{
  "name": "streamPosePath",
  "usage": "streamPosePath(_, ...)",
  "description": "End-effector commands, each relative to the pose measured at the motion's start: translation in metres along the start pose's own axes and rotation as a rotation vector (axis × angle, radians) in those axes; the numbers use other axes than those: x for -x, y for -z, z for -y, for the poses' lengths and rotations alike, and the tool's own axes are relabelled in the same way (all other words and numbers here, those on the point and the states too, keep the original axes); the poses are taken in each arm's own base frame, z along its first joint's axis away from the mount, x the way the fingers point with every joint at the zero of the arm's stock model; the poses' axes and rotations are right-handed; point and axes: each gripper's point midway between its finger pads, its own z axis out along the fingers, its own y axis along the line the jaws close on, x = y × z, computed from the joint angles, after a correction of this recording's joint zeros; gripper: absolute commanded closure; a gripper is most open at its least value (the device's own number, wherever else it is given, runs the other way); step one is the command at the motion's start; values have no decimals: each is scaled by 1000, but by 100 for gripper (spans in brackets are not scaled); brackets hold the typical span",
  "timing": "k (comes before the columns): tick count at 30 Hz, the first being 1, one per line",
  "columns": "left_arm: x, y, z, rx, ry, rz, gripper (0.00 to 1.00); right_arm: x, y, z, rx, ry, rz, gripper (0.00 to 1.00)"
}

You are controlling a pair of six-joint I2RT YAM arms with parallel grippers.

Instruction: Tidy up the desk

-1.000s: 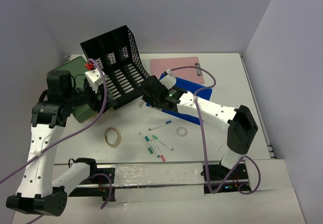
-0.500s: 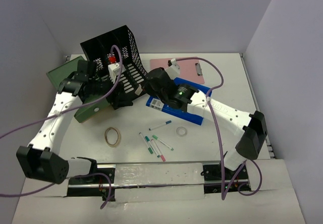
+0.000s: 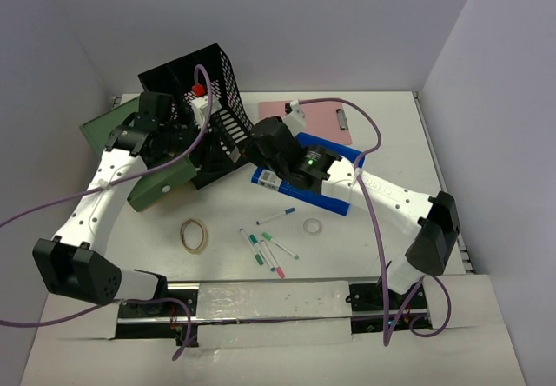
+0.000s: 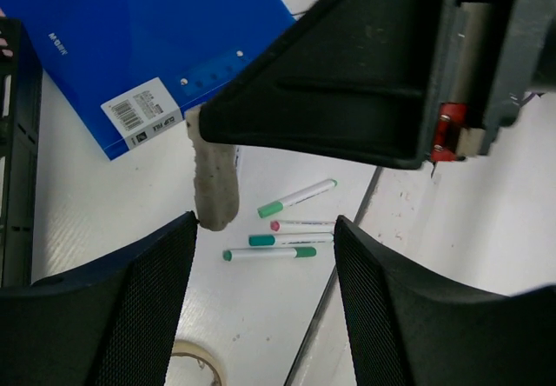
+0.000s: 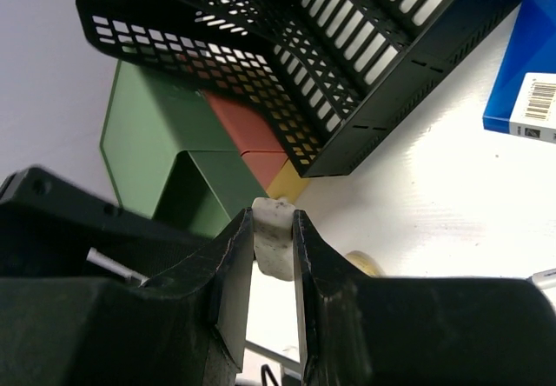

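While left gripper [image 4: 263, 234] gapes, right gripper [image 5: 274, 225] pinches white lump [image 5: 275, 254]; two tape rolls [image 3: 194, 235] [image 3: 312, 226] lie on desk

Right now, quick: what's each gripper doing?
Left gripper: open, holding nothing.
Right gripper: shut on a small white lump.

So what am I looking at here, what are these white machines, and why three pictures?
They are two robot arms bolted to a desk. One picture looks down from above; the other two come from a camera on each wrist. On the desk lie a black mesh rack, a green box, a blue folder, a pink clipboard, markers and a tape roll. The left gripper is open. The right gripper pinches a small whitish lump; what it is, I cannot tell.
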Motion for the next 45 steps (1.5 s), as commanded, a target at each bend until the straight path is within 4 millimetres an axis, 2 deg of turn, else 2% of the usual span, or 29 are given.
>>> streamPosePath(1,25,3,-5,39,-39,52,30,14,18,-27,96,-45,29,100)
streamPosePath(5,27,-2,-6,23,-19,50,33,11,19,-34,120,-46,14,100)
streamPosePath(8,27,-3,-7,20,-11,47,43,6,16,-35,121,-48,0,100)
streamPosePath(9,27,-3,-7,19,-8,46,49,4,16,-35,125,-50,-5,100)
streamPosePath(10,27,-3,-8,20,-8,45,49,4,15,-35,126,-51,-5,100)
streamPosePath(11,27,-3,-6,15,-7,47,62,3,15,-36,129,-52,-8,100)
streamPosePath(13,28,-2,-3,10,-10,51,79,1,15,-38,136,-52,-13,100)
streamPosePath(15,28,-1,-3,17,-13,51,100,0,13,-39,141,-53,-19,100)
streamPosePath(20,31,5,-5,63,-25,59,100,-1,12,-40,149,-53,-22,100)
streamPosePath(22,34,12,-12,135,-44,64,100,0,13,-41,154,-42,-18,94)
streamPosePath(24,37,30,-24,282,-84,49,100,7,18,-38,152,-28,3,62)
streamPosePath(26,42,54,-37,434,-172,29,100,17,24,-32,138,-11,44,37)
streamPosePath(28,37,82,-47,588,-229,-7,100,27,30,-25,131,15,85,25)
streamPosePath(31,20,119,-53,751,-355,-84,100,33,34,-18,128,74,113,21)
streamPosePath(33,-2,133,-66,840,-373,-169,100,31,34,-13,123,88,115,20)
streamPosePath(35,-22,137,-73,874,-401,-238,100,26,33,-11,134,115,97,20)
streamPosePath(36,-26,148,-79,933,-415,-266,100,23,32,-11,152,135,91,20)
streamPosePath(40,-46,154,-95,1002,-425,-336,100,9,32,-14,213,161,42,20)
streamPosePath(45,-57,156,-112,1052,-437,-379,98,6,34,-13,230,179,25,20)
